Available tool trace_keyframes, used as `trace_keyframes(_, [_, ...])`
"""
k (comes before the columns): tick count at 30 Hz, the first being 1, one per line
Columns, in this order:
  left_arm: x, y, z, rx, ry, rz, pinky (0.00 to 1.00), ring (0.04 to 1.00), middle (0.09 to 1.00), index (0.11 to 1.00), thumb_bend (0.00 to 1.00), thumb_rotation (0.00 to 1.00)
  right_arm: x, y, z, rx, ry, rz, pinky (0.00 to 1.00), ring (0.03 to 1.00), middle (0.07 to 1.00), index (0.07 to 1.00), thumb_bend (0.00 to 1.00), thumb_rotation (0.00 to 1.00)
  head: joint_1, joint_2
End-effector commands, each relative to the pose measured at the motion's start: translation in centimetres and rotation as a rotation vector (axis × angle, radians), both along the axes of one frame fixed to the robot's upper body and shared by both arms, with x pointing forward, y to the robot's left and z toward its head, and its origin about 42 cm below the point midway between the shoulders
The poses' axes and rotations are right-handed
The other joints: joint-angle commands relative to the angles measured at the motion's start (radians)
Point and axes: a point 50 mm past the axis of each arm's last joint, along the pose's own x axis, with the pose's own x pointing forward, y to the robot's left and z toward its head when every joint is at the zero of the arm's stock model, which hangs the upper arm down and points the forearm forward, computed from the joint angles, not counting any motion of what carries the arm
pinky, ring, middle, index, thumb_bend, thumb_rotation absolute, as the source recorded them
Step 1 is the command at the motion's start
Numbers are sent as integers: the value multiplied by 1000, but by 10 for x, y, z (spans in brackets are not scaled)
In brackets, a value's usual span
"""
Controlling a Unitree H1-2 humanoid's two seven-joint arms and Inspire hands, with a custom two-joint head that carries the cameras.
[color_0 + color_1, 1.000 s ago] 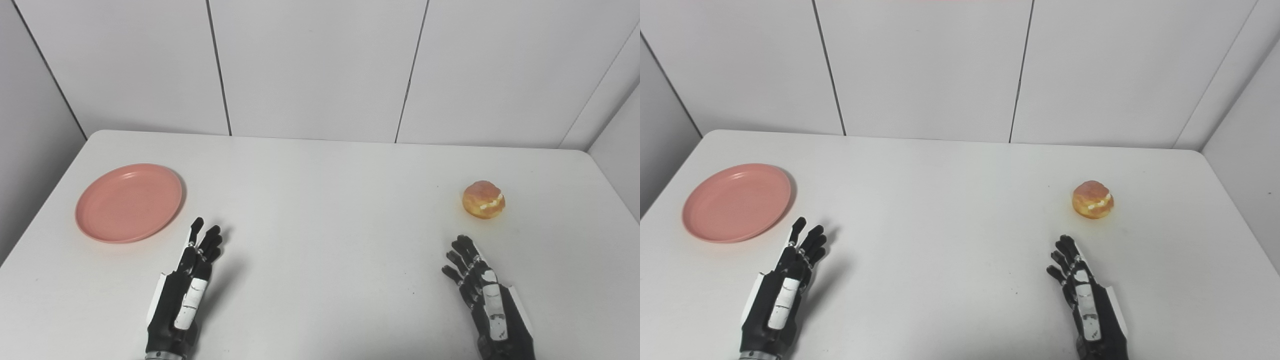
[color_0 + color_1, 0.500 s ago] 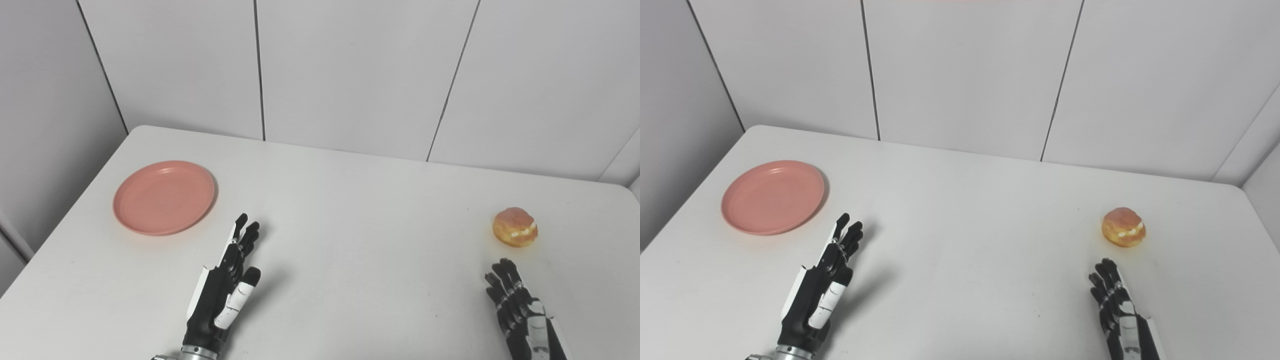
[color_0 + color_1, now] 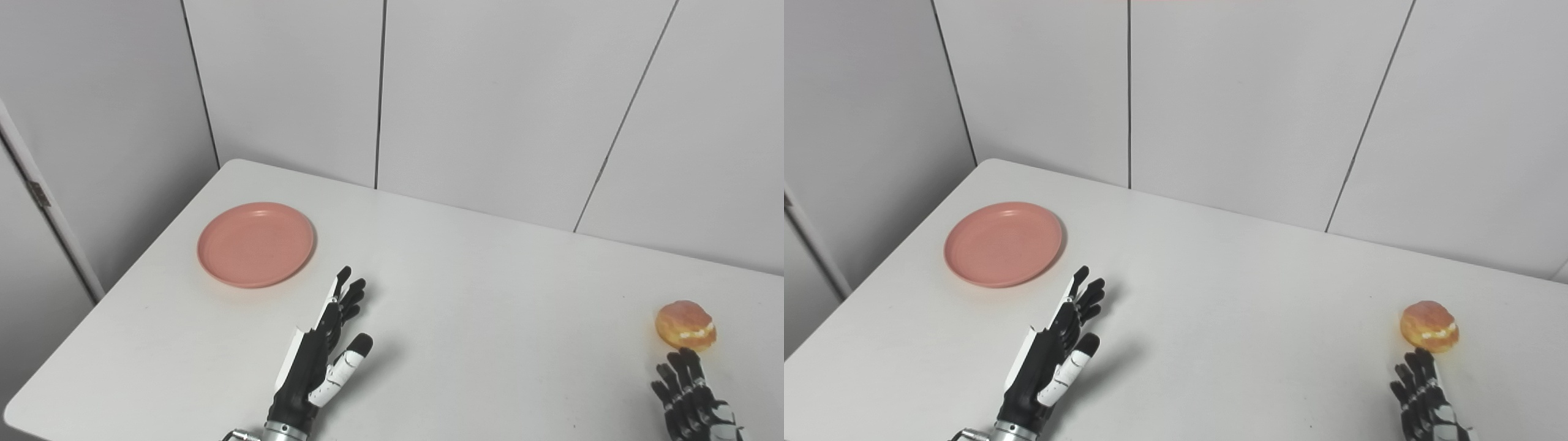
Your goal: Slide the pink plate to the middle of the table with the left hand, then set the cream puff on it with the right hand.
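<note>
Both hands empty, fingers spread, low over the table.
Left hand just near-right of pink plate, not touching; right hand just short of cream puff, far right.

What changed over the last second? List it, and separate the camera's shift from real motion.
Mostly the camera: the view swung left, so everything slid right in the picture. The left hand turned edge-on, thumb apart, fingers toward the plate but short of it. Nothing was grasped or released. Plate and puff lie where they were; the right hand stays open near the puff.
</note>
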Motion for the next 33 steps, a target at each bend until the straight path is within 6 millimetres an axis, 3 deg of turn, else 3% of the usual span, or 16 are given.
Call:
trace_keyframes(1, [2, -22, -20, -54, 56, -19, 925, 940, 945, 1000, 730, 824, -13, 1, -21, 18, 38, -13, 1000, 1000, 1000, 1000, 901, 1000, -2, 1])
trace_keyframes(9, [10, -21, -6, -139, 5, -35, 997, 969, 976, 1000, 747, 838, -15, 6, -21, 8, 56, -15, 1000, 993, 986, 989, 912, 1000, -14, -5])
trace_keyframes(14, [24, -23, 25, -202, -93, -18, 994, 956, 955, 993, 804, 847, -19, 11, -19, 4, 78, -23, 1000, 982, 975, 980, 903, 1000, -20, -5])
trace_keyframes(20, [44, -9, 70, -160, -183, -26, 978, 945, 941, 957, 875, 913, -24, 20, -14, -1, 133, -55, 1000, 970, 976, 970, 777, 1000, -45, 9])
trace_keyframes(23, [57, 10, 89, -145, -223, -3, 976, 955, 955, 964, 897, 898, -26, 23, -12, -3, 138, -54, 995, 965, 975, 970, 766, 1000, -57, 14])
trace_keyframes(26, [72, 32, 95, -129, -267, 40, 988, 958, 949, 965, 917, 885, -27, 24, -11, -13, 145, -52, 970, 957, 976, 968, 768, 1000, -62, 15])
trace_keyframes(33, [97, 62, 130, -109, -353, 136, 939, 941, 936, 946, 939, 888, -26, 24, -12, -22, 155, -53, 925, 938, 962, 961, 777, 1000, -55, 11])
